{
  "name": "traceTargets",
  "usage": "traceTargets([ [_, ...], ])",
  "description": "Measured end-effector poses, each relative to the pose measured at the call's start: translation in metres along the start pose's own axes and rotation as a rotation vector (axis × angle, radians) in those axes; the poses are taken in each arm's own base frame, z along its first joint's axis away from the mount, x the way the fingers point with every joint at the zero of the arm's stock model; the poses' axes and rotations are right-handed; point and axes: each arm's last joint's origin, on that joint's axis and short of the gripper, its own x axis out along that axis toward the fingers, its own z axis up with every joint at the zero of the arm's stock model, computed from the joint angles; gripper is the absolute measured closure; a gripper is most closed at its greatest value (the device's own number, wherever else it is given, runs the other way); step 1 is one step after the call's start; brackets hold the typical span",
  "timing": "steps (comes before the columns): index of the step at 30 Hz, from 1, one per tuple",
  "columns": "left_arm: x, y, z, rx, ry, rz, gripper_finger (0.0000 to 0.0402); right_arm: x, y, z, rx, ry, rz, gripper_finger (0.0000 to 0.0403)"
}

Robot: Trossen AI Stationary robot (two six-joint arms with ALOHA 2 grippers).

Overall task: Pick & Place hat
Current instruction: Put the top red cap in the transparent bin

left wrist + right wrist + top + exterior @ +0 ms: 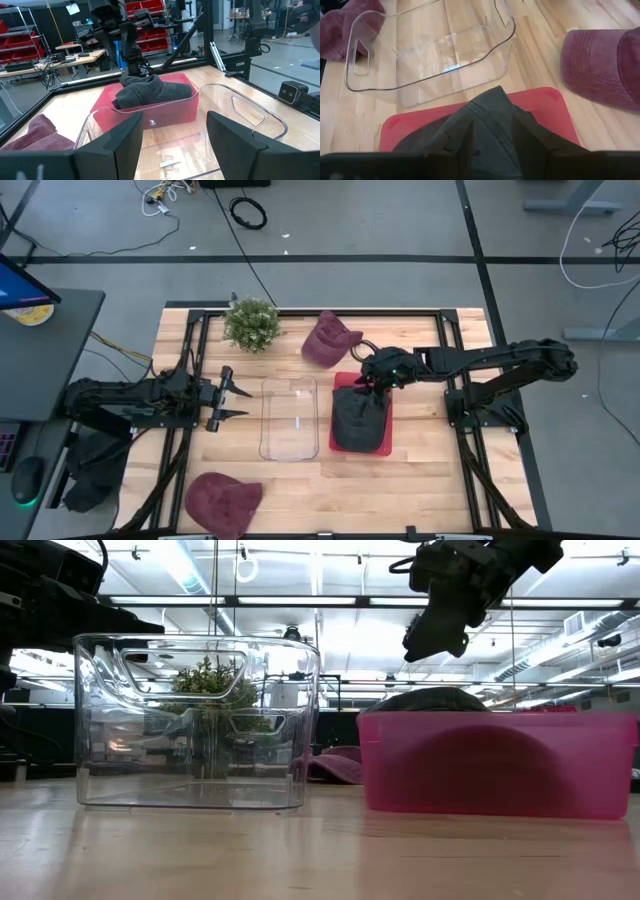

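A dark grey hat (358, 420) lies bunched in the red bin (384, 442), rising above the bin's rim in the low view (430, 698). My right gripper (368, 383) hangs open just above the hat's far end, clear of it in the low view (418, 645). In the right wrist view the hat's ridge (495, 107) shows between the fingers. A maroon hat (330, 340) rests on the table beyond the red bin, and another (222, 500) lies near the table's near left edge. My left gripper (232, 400) waits open left of the clear bin (288, 417).
The clear bin stands beside the red bin on its left, with nothing in it. A small potted plant (250, 323) stands at the far edge. Black frame rails (450, 350) run along the table's sides. Bare wood shows along the near edge.
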Motion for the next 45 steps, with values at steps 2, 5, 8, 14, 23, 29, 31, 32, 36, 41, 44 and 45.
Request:
traceTargets([
  [2,0.0,0.0,0.0,0.0,0.001,0.0,0.0179,0.0,-0.002,0.001,0.007,-0.003,-0.007,0.0268],
  [5,0.0,0.0,0.0,0.0,0.0,0.0,0.0179,0.0,-0.007,0.002,0.026,-0.007,-0.02,0.0268],
  [8,0.0,0.0,0.0,0.0,0.0,0.0,0.0179,0.0,-0.012,0.003,0.051,-0.011,-0.034,0.0268],
  [14,0.0,0.0,0.0,0.0,0.001,0.0,0.0179,-0.001,-0.017,0.004,0.06,-0.015,-0.049,0.0268],
  [23,0.0,0.0,0.0,0.0,0.001,0.0,0.0179,-0.001,-0.019,0.005,0.048,-0.027,-0.1,0.0268],
  [29,0.0,0.0,0.0,0.0,0.0,0.0,0.0179,-0.001,-0.021,0.005,0.041,-0.039,-0.155,0.0268],
  [31,0.0,0.0,0.0,0.0,0.0,0.0,0.0179,-0.001,-0.02,0.006,0.029,-0.046,-0.153,0.0268],
  [32,0.0,0.0,0.0,0.0,0.0,0.0,0.0179,-0.001,-0.02,0.007,0.021,-0.055,-0.151,0.0268],
  [36,0.0,0.0,0.0,0.0,0.0,0.0,0.0179,-0.001,-0.019,0.011,0.006,-0.102,-0.14,0.0268],
  [41,0.0,0.0,0.0,0.0,0.0,0.0,0.0179,-0.002,-0.017,0.02,-0.082,-0.192,-0.13,0.0268],
  [44,0.0,0.0,0.0,0.0,0.0,0.0,0.0179,-0.004,-0.018,0.027,-0.117,-0.262,-0.164,0.0268],
  [45,0.0,0.0,0.0,0.0,0.0,0.0,0.0179,-0.004,-0.019,0.029,-0.117,-0.281,-0.178,0.0268],
])
